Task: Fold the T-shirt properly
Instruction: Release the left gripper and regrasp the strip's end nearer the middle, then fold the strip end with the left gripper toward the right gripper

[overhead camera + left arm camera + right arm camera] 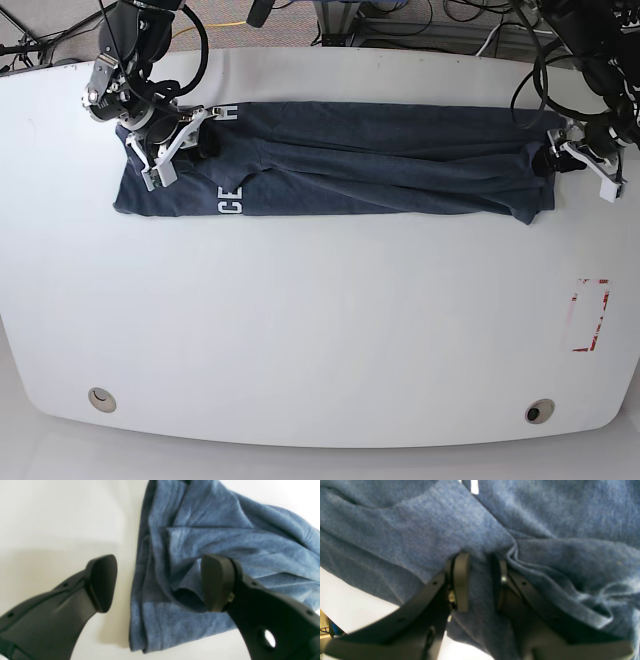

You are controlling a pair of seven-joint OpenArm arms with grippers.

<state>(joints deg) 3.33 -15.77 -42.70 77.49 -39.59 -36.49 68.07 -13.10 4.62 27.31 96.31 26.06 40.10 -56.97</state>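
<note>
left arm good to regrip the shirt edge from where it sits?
Probably yes. The left gripper is open right at the T-shirt edge, one finger over the fabric, the other over bare table. Nothing sits between them but the folded hem.

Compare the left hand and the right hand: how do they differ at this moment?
The left hand is wide open and grips nothing; the right hand is nearly closed, pinching a fold of the T-shirt.
The left hand sits at one end of the T-shirt, half over the bare table; the right hand is at the opposite end, by the white letters.
Both have dark fingers and point at the same T-shirt.
</note>
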